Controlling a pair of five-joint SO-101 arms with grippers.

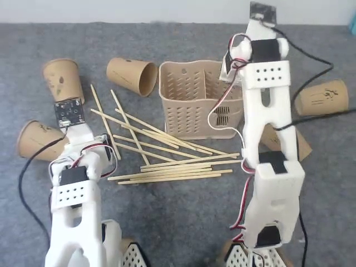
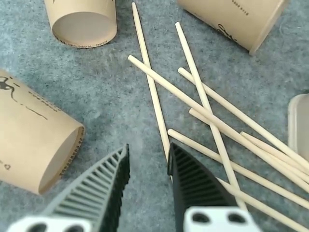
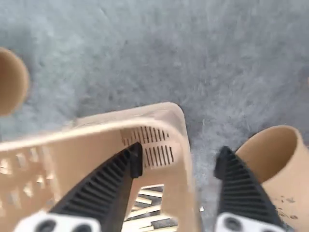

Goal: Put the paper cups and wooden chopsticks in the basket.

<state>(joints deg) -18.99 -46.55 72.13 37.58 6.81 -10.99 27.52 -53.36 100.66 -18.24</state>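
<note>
Apparently nothing binned yet: paper cups (image 1: pixel 132 76) and wooden chopsticks (image 1: pixel 167 167) lie on the counter (image 1: pixel 183 222) around the basket (image 1: pixel 189 105); left tool (image 2: pixel 148 152) open, empty; right tool (image 3: pixel 179 153) open, astride basket corner, empty.

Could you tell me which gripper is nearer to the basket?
Right: the right gripper straddles a wall of the basket, while the left gripper sits over the chopsticks, apart from it.
</note>
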